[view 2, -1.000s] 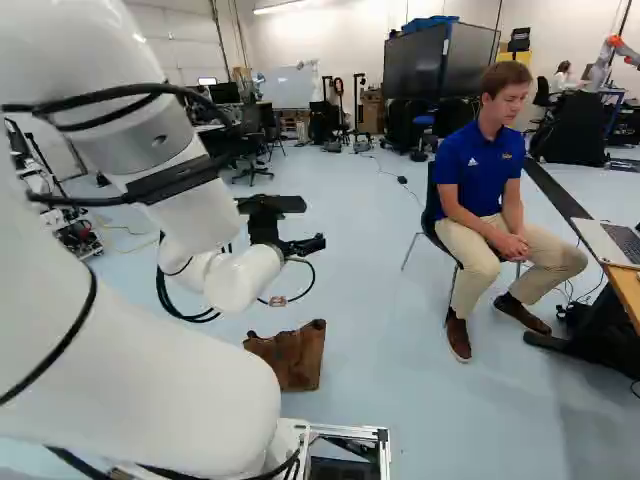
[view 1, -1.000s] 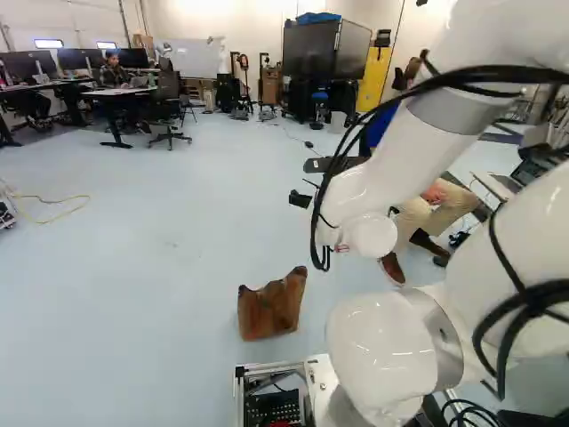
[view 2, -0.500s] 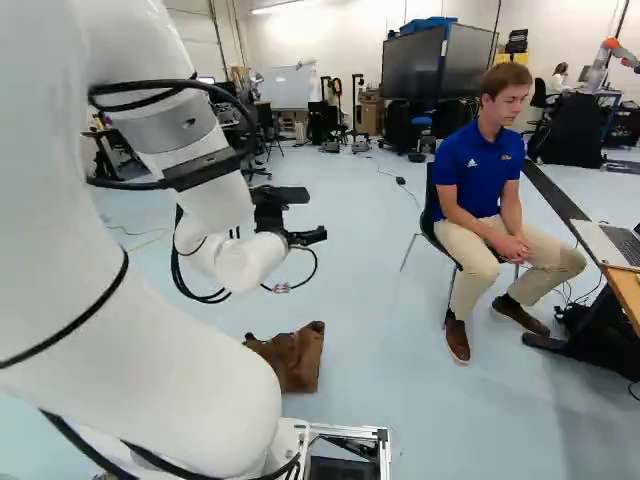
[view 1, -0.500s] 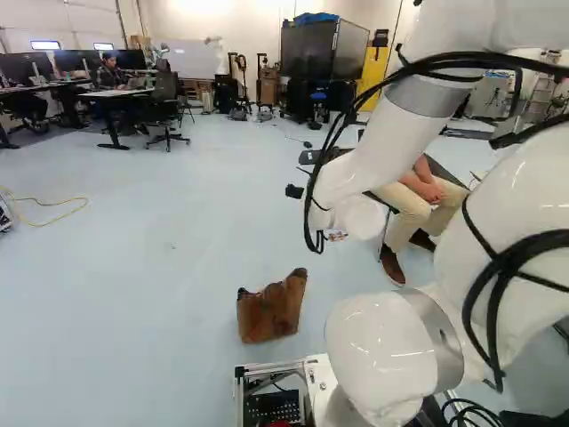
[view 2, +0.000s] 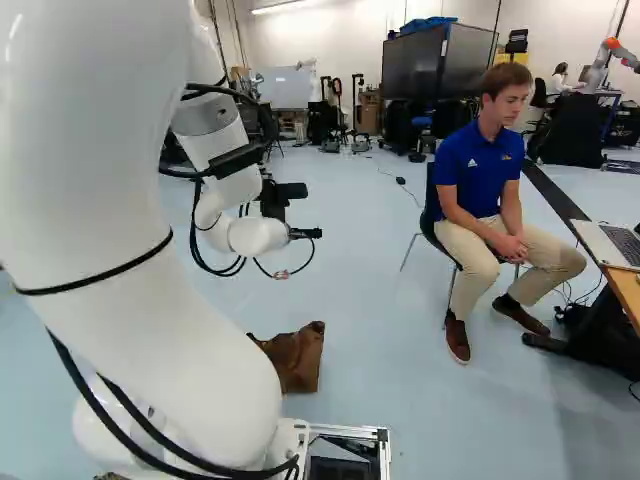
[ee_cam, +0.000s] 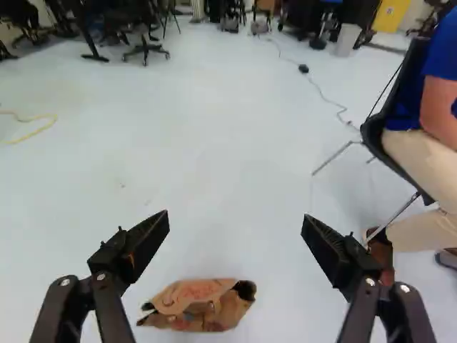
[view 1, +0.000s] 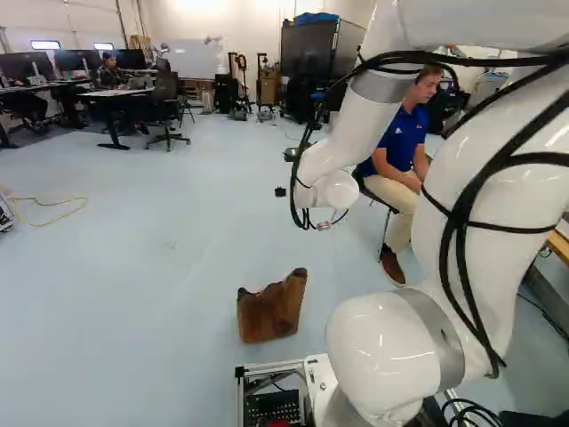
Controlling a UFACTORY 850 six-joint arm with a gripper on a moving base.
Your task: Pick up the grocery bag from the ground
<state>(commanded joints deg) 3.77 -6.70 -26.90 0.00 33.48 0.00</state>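
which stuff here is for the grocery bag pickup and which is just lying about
For the job:
- bag, on the floor, not gripped
- arm
- jaws, open, held above the floor

Just around:
- yellow cord on the floor
- laptop on the desk
- whiteboard at the back

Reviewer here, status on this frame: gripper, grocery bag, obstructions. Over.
Gripper open, empty. Brown grocery bag on floor, ungripped. Nothing seen between them; seated person at right of right base view, clear of bag.
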